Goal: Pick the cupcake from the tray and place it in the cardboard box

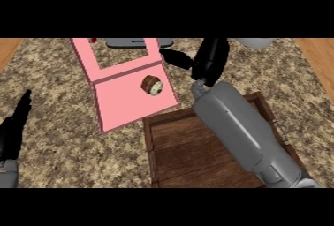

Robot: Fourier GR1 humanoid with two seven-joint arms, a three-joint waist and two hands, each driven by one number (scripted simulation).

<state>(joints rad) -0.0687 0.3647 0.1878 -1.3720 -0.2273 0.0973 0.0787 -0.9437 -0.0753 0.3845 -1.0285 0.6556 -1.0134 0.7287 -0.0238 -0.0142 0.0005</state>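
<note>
A cupcake [153, 84] with a brown wrapper and pale top lies on its side in the pink box [124, 99], near the box's right edge. My right hand [207, 59] hovers just right of the box, beyond the cupcake, fingers straight and thumb spread toward the box; it holds nothing. Under my right forearm sits the brown tray [189, 150], open at the top, its inside looking like wood planks. At the view's left edge my left hand [13, 132] rests open with fingers up.
A grey object [137, 43] sits at the counter's far edge behind the box, and a pale rounded item [256, 42] shows at the top right. The speckled counter [65, 145] spreads to the left of the tray. Wooden floor borders both sides.
</note>
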